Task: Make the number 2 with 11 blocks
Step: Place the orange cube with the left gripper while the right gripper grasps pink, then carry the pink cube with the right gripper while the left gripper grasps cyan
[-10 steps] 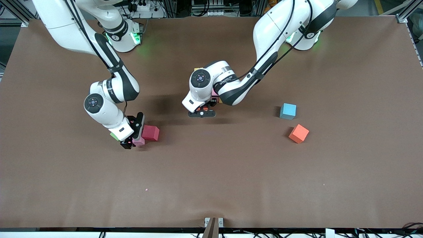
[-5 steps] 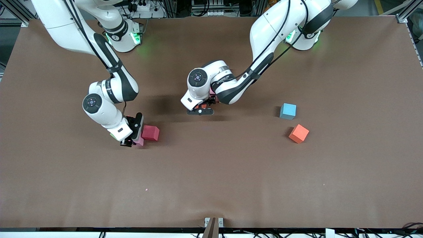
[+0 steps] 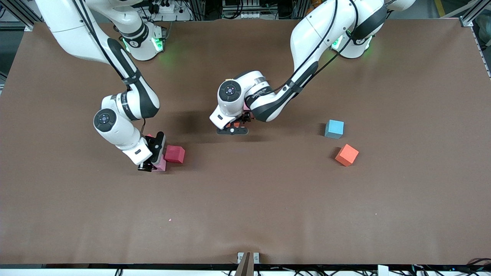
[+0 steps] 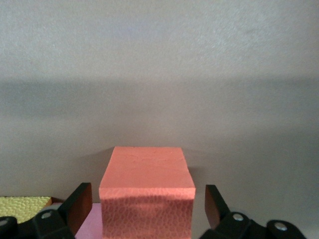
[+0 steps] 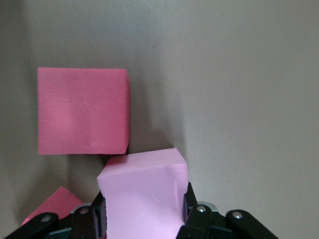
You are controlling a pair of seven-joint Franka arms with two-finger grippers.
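Note:
My right gripper (image 3: 154, 163) is shut on a light pink block (image 3: 161, 166) (image 5: 144, 199), low at the table beside a dark pink block (image 3: 175, 154) (image 5: 82, 110). A corner of another pink block (image 5: 54, 205) shows by the fingers. My left gripper (image 3: 232, 128) stands open at mid-table, its fingers (image 4: 79, 206) apart on either side of a salmon-red block (image 4: 147, 191) that rests on the table. Next to it lie a yellow block (image 4: 22, 203) and a pale pink one (image 4: 87, 228); the left arm hides that group in the front view. A light blue block (image 3: 334, 128) and an orange block (image 3: 346, 155) lie toward the left arm's end.
Brown table cover (image 3: 245, 207) stretches wide and bare toward the front camera. The light blue and orange blocks sit loose and apart from both grippers.
My right gripper has shut on the light pink block and shifted slightly. My left gripper has opened, leaving the salmon-red block on the table.

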